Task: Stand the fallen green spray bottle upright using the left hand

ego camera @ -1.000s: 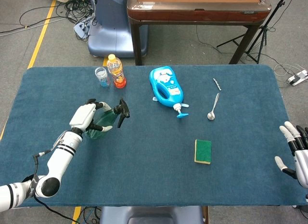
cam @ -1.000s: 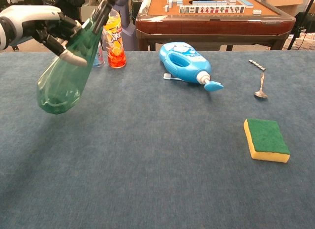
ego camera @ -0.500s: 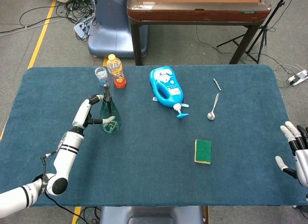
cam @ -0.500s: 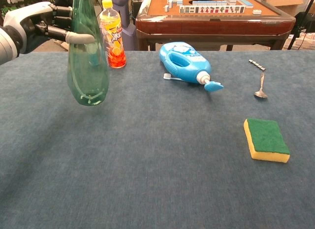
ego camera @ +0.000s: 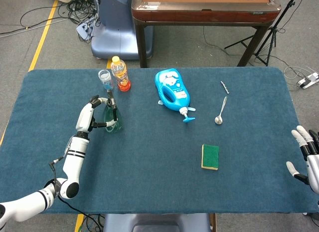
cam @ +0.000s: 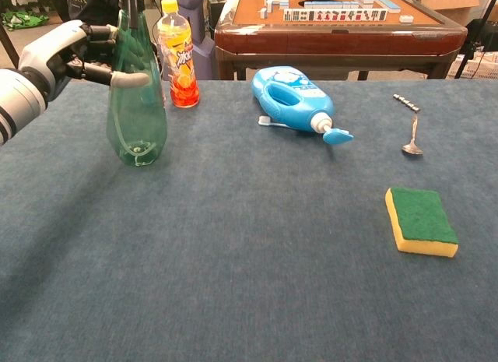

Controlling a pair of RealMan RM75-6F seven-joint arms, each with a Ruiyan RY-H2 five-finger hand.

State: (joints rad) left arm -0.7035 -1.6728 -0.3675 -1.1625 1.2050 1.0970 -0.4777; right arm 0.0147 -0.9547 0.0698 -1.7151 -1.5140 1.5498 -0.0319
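Observation:
The green spray bottle (cam: 136,105) (ego camera: 112,118) stands upright with its base on the blue table cloth at the left. Its black sprayer head points up. My left hand (cam: 74,54) (ego camera: 92,115) grips the bottle's upper body from the left, fingers wrapped around it. My right hand (ego camera: 306,159) hangs at the table's right edge in the head view, fingers spread and holding nothing; the chest view does not show it.
An orange drink bottle (cam: 178,54) and a small clear cup (ego camera: 105,79) stand just behind the green bottle. A blue detergent bottle (cam: 296,97) lies on its side mid-table. A spoon (cam: 412,136), a screw (cam: 405,102) and a green-yellow sponge (cam: 420,220) lie to the right.
The left hand swung the green bottle from tilted in the air to upright, then lowered it onto the cloth. The right hand has barely moved.

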